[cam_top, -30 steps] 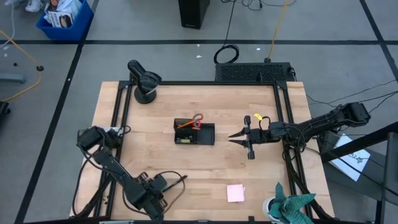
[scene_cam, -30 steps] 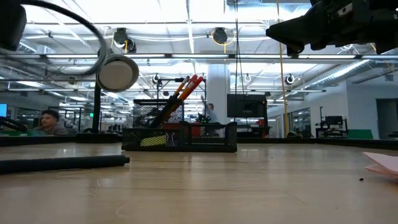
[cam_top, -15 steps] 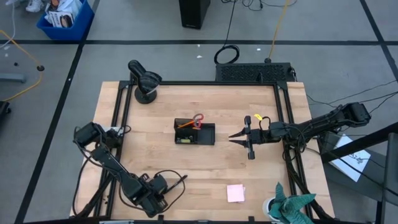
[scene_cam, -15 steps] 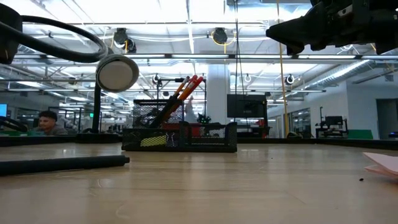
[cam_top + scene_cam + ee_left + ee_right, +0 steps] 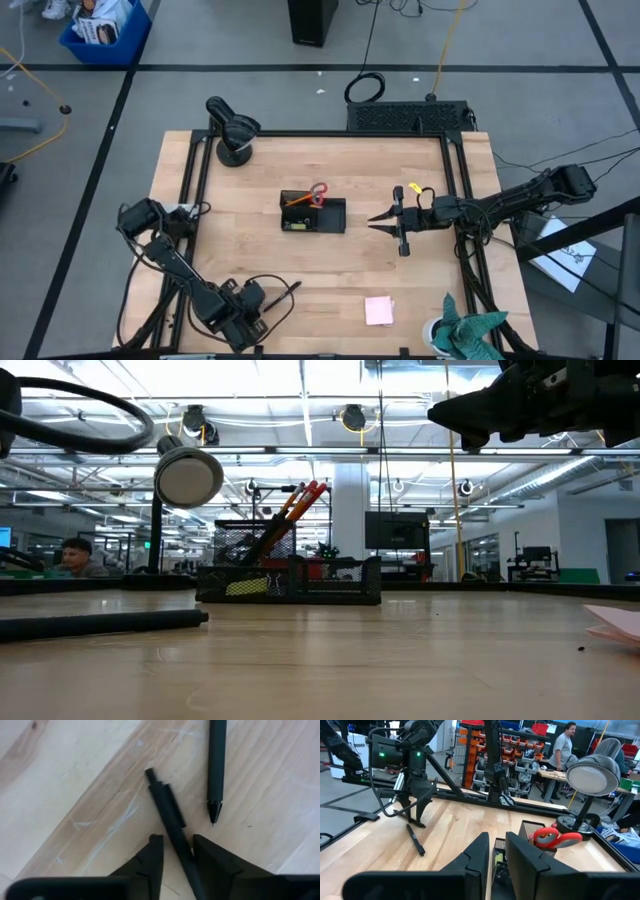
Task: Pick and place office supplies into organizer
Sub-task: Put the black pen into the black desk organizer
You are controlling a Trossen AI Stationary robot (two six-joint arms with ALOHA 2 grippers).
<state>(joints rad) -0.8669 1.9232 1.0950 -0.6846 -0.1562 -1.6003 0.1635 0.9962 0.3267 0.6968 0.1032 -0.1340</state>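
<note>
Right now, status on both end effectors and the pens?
Left end effector open, straddling one black pen; second pen alongside. Right end effector open, empty, beside organizer. Nothing in the way.

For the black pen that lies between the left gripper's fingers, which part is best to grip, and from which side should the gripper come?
Grip the black pen at mid-barrel, coming straight down from above. It lies flat on the table, so only its long sides are free. The left gripper already straddles it, jaws open; closing across the barrel should avoid the second pen.

Bright overhead ceiling lights, soft shadows, left wrist view only slightly blurred
</note>
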